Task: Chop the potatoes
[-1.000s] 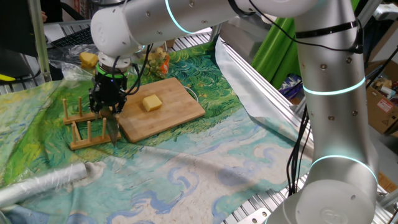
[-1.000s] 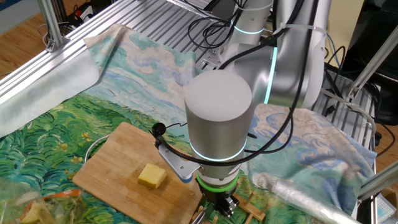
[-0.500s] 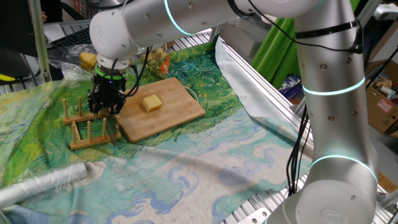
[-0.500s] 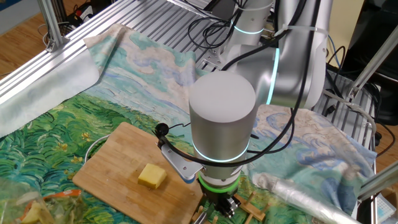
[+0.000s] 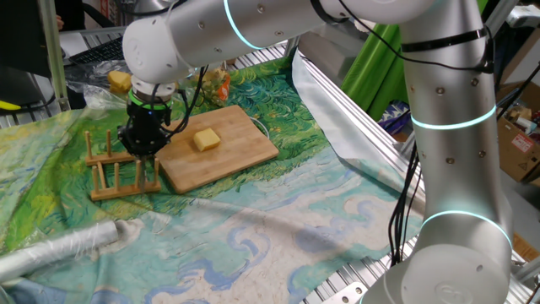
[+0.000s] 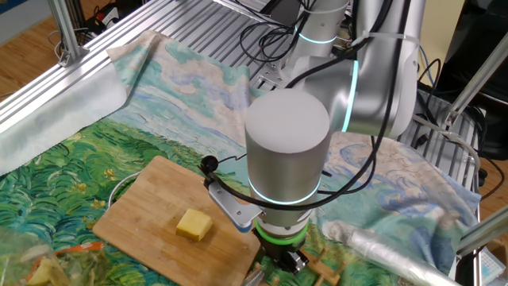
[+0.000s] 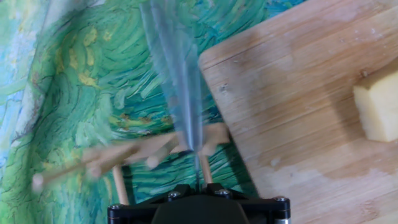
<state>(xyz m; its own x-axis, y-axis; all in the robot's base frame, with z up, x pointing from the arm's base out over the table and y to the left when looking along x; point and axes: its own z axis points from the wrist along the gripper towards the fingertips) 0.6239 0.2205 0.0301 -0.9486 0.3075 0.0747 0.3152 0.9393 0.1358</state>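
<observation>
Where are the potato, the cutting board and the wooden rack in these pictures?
potato [image 5: 205, 139]: both fixed views, on its top face.
cutting board [image 5: 245, 148]: both fixed views, on bare wood right of the potato.
wooden rack [image 5: 118, 189]: both fixed views, on its base rail.

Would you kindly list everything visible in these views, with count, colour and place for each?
potato chunk: one, pale yellow, on the cutting board, uncut.
cutting board: one, light bamboo, on the cloth beside the rack.
wooden rack: one, light wood with upright pegs, left of the board in one fixed view.
knife blade: one, grey and blurred, standing in the rack below the gripper.
painted cloth: one, green and blue, covering the table.
foil roll: one, silver, near the cloth's front edge.
yellow item: one, at the back; what it is, I cannot tell.
arm: one, white and silver with lit teal rings.
gripper: one, black, pointing down over the rack.
</observation>
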